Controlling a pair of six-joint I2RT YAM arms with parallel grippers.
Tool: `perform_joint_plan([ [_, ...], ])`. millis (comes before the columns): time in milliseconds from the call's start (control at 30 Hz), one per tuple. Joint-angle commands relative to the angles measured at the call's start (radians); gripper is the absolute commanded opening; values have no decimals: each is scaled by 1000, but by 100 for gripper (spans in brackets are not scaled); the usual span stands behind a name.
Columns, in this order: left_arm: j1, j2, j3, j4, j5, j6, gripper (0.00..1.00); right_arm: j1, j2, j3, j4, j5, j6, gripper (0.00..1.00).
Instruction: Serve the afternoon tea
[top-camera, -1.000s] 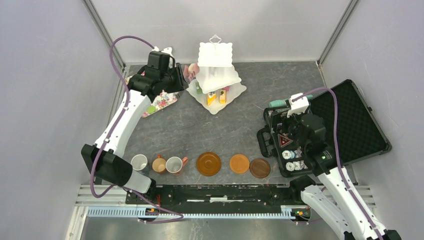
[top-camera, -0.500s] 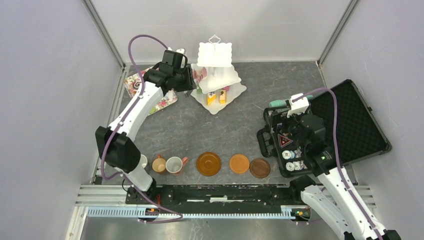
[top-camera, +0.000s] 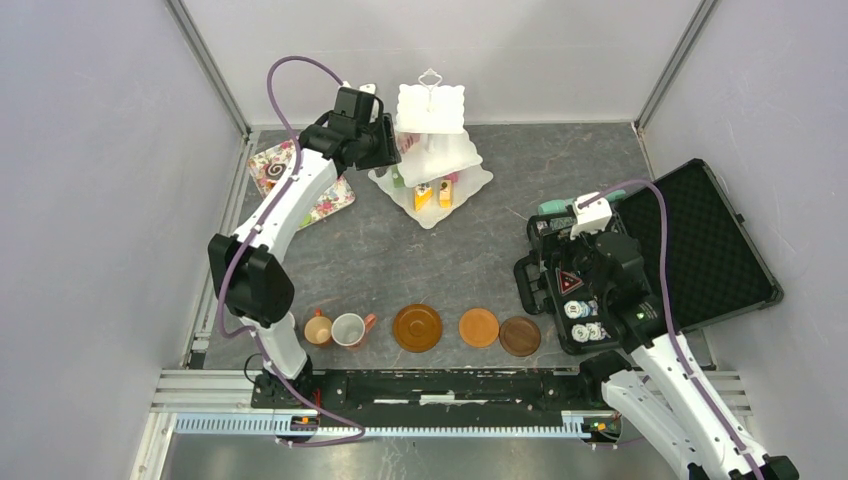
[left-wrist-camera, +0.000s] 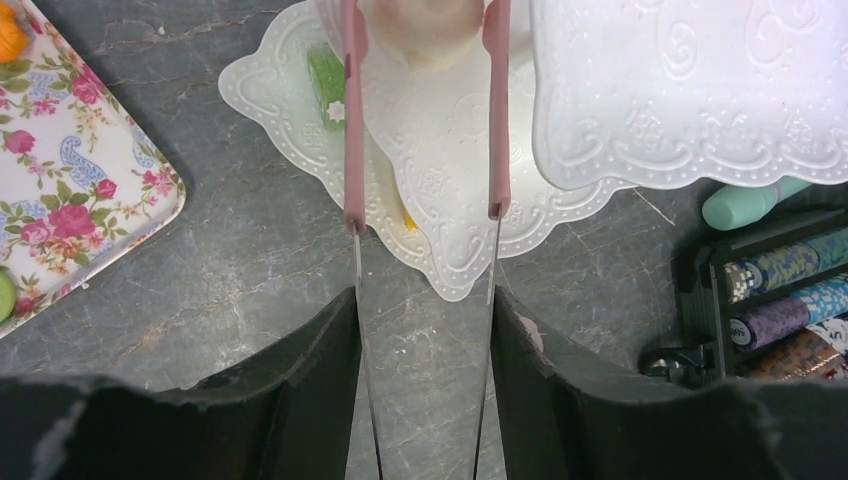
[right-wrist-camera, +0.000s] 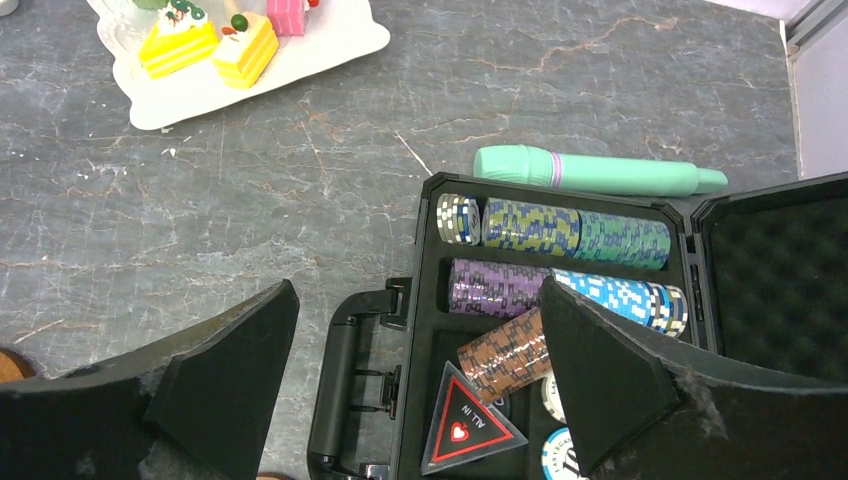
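Moved: the left gripper (left-wrist-camera: 423, 300) has swung off the floral tray (left-wrist-camera: 60, 200) and over to the stand (top-camera: 448, 105).
Near edge: two mugs (top-camera: 348, 328) are in view beside three saucers (top-camera: 479, 327), all in a row.
Right gripper (right-wrist-camera: 417, 290): jaws wide apart and empty, above the open poker chip case (top-camera: 715, 250).
Left gripper: clamped on pink-tipped tongs (left-wrist-camera: 353, 150), which pinch a pale cake (left-wrist-camera: 425, 25) over the stand's tiers.
Bottom tier: yellow cakes (right-wrist-camera: 180, 48) sit there.

Grey stone-look tabletop (top-camera: 400, 260); plain pale lilac walls (top-camera: 100, 200); aluminium corner posts (top-camera: 206, 65); even light.
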Motion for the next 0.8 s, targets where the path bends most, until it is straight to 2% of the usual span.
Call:
perform_joint_plan([
  [0,-5,0,53,28,-18,52,56,1,-10,-21,48,7,-6,98],
  [433,-3,-140,-6,-49,-79,120,53,1,-32,-77,63,-10,3,98],
  [633,-3,-270,-118,-88,-89,144,54,2,-56,-110,74,-11,9,98],
  [767,25,-324,-169,-138,-169,153,54,2,-64,-127,81,-14,14,98],
])
